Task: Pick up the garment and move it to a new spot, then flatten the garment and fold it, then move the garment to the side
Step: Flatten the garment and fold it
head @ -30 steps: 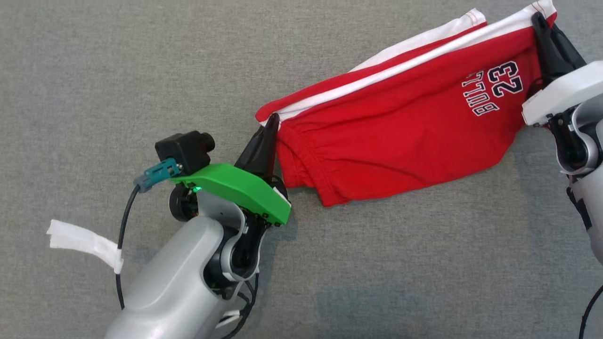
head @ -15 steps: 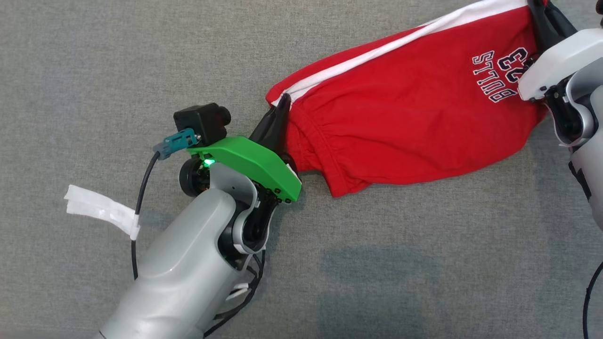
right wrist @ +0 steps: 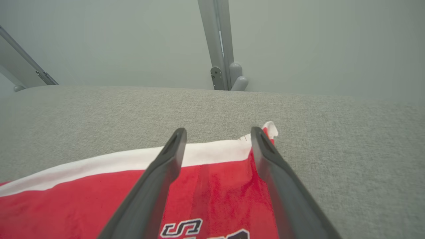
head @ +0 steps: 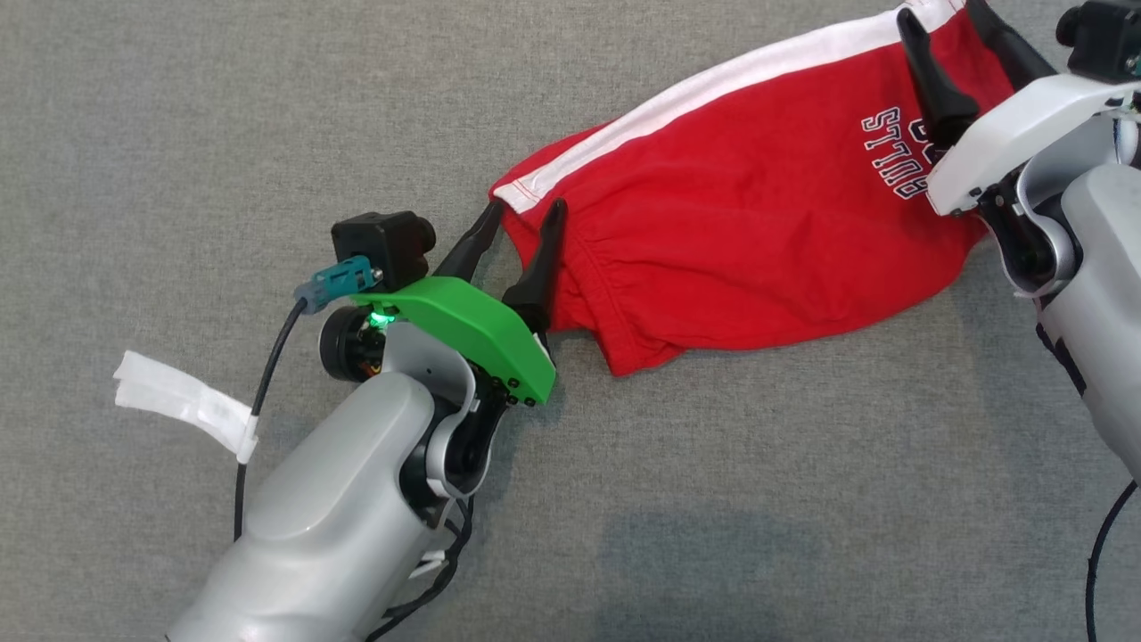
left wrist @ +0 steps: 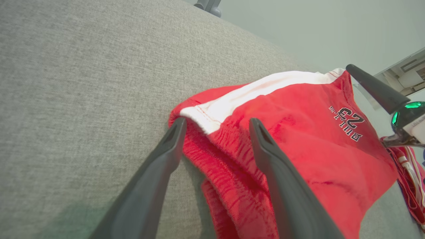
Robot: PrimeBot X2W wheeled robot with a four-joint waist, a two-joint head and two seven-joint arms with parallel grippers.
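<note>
Looking down, we see soft red cloth shorts with a white stripe [head: 740, 196] lying far right on the grey cloth top [head: 223, 107]. Our left gripper [head: 526, 209] and right gripper [head: 940, 13] both spread wide, holding nothing. The shorts seem light and floppy; we pinched the corners earlier.

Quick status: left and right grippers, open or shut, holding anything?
Left gripper: open, fingers either side of a corner of the red fabric shorts, gripping nothing.
Right gripper: open over the other end of the shorts, holding nothing.
</note>
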